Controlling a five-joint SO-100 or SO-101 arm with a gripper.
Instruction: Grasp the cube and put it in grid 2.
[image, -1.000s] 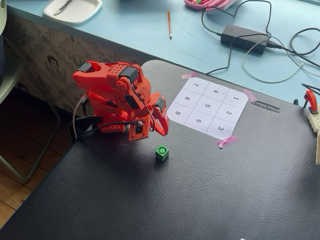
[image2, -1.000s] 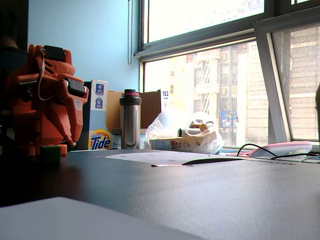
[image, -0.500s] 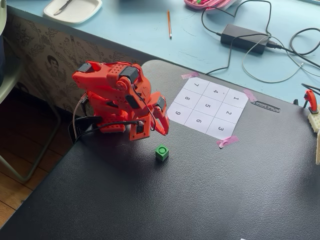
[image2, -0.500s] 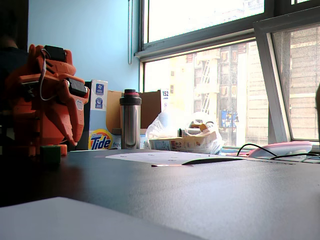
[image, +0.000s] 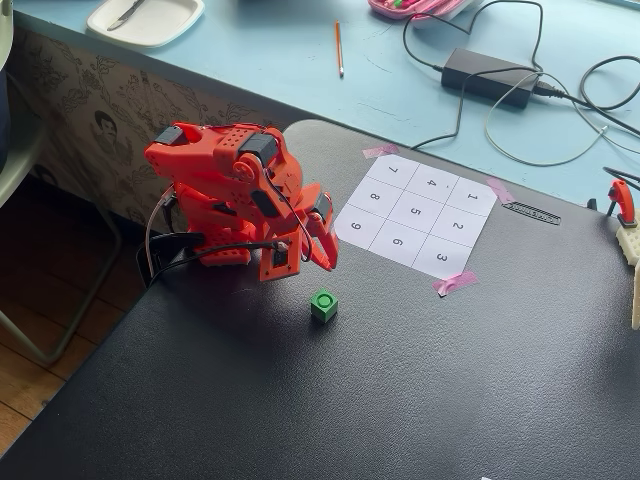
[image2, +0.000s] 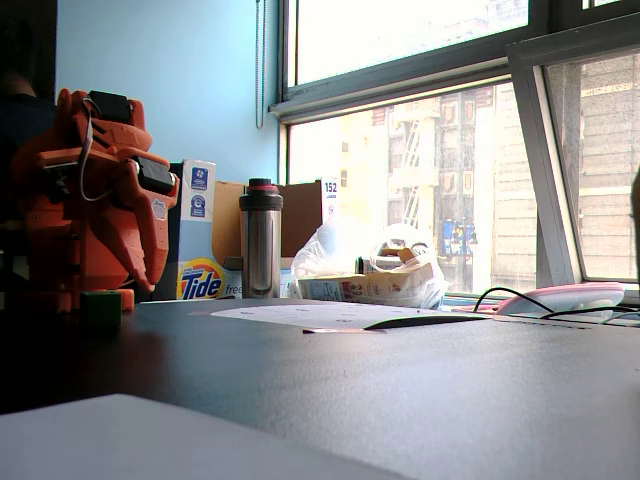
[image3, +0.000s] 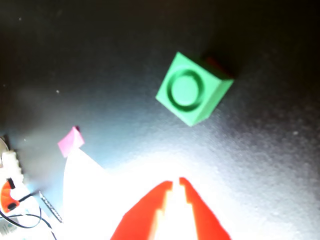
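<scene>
The green cube (image: 323, 304) with a round stud on top sits on the black mat, apart from the numbered sheet. Grid 2 (image: 459, 227) is the middle cell of the sheet's right-hand column in a fixed view. The orange arm is folded low over its base, and my gripper (image: 326, 262) hangs just behind the cube, not touching it. In the wrist view the cube (image3: 192, 95) lies above the red gripper (image3: 175, 181), whose tips stand almost together with nothing between them. In the low fixed view the cube (image2: 101, 309) shows in front of the arm, with the gripper (image2: 150, 283) above and to its right.
Pink tape scraps (image: 455, 282) hold the sheet's corners. A power adapter (image: 490, 75) with cables, a pencil (image: 339, 48) and a white tray (image: 145, 20) lie on the blue desk behind. A steel flask (image2: 260, 238) and a Tide box (image2: 200, 280) stand at the back.
The gripper has edged very slightly forward from the folded arm. The cube has not moved.
</scene>
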